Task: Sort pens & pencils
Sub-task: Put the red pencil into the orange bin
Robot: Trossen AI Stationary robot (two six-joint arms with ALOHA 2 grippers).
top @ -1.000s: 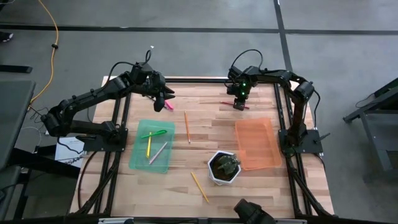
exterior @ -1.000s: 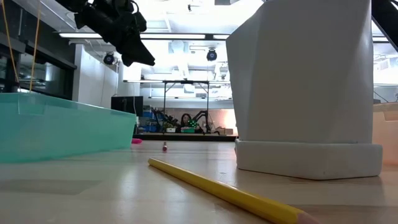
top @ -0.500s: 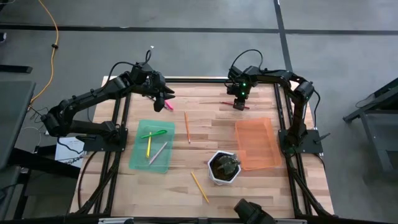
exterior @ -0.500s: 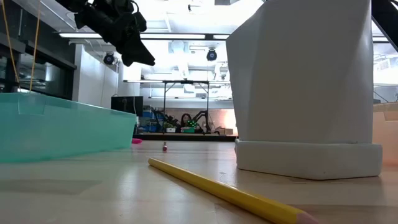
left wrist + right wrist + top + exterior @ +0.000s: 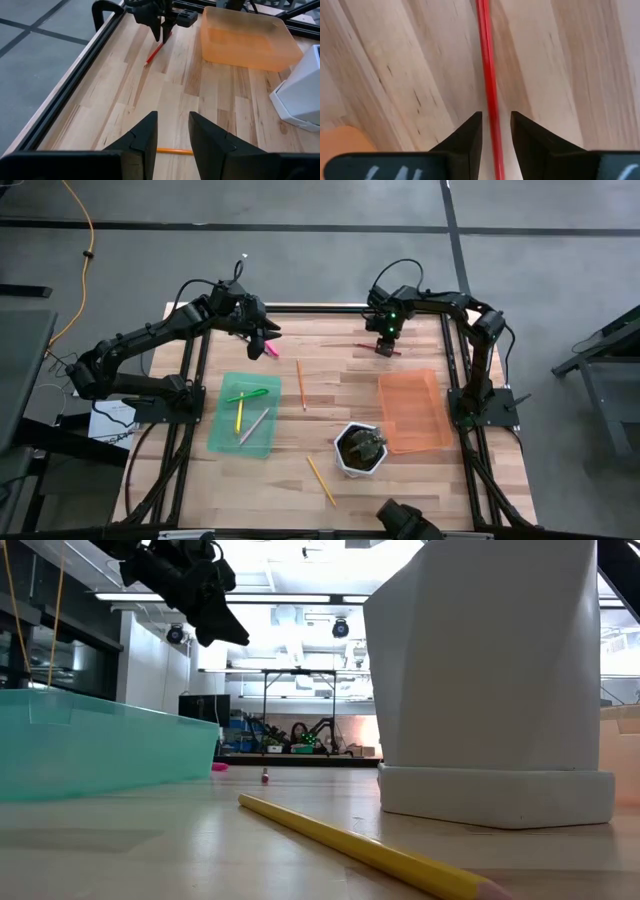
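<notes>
While both arms reach over the far half of the table (image 5: 400, 385), the scene reads as follows.

Right gripper (image 5: 384, 346): low over the far edge, near the far end of the orange tray (image 5: 413, 411). Its fingers (image 5: 465, 137) stand slightly spread, one on each side of a red pencil (image 5: 489, 95). The red pencil lies flat on the wood in the gap between them. Whether they touch it cannot be told.

Left gripper (image 5: 261, 343): raised above the far left part of the table, just beside a pink pen (image 5: 270, 349). Its fingers (image 5: 142, 137) are apart with an empty gap between them, pinching nothing.

Green tray (image 5: 222, 442): on the left side. It holds a green pen (image 5: 246, 394), a yellow pen (image 5: 239, 415) and a grey pen (image 5: 254, 425).

Orange tray: on the right side, with no pencil seen in it.

Orange pencil (image 5: 300, 384): on bare wood between the two trays.

Yellow pencil (image 5: 320, 480): on bare wood near the front edge, just beside the white pot (image 5: 361, 450). The low view shows it lying in front of the pot.

White pot: between the trays, toward the front, with a dark plant in it.
</notes>
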